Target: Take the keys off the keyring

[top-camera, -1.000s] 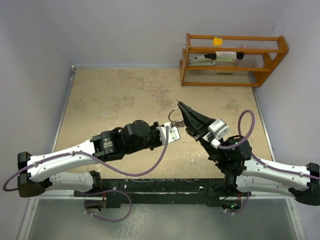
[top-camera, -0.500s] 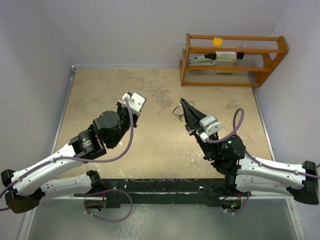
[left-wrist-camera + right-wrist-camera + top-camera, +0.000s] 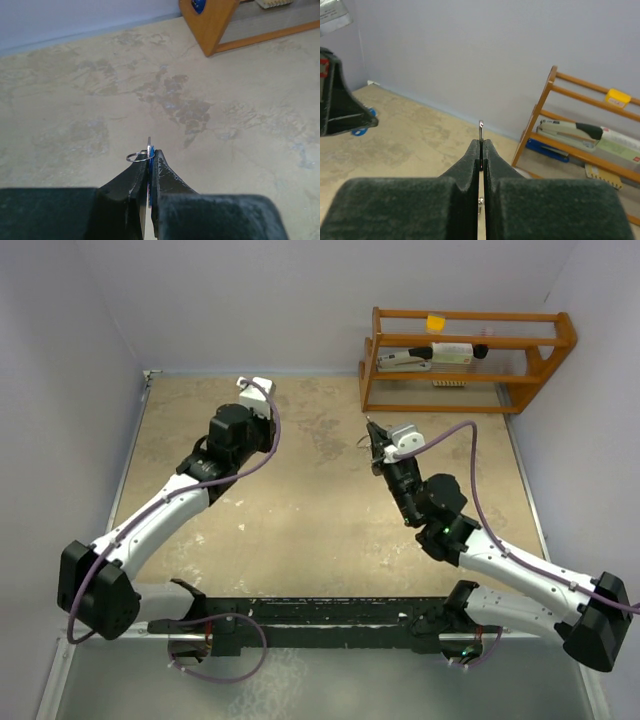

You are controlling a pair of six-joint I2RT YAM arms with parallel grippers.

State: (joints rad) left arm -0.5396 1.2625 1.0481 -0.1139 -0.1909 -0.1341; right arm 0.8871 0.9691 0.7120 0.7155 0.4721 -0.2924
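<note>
Black left fingers are clamped on the blue key, so the keyring hangs free at its tip, above the bench. The right fingers pinch one silver key edge-on, well apart, I think already off the ring. Behind stands a wooden rack.

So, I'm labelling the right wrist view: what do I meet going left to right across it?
Left hand with the blue key → silver key pinched in the right hand → stapler → yellow tag.
</note>
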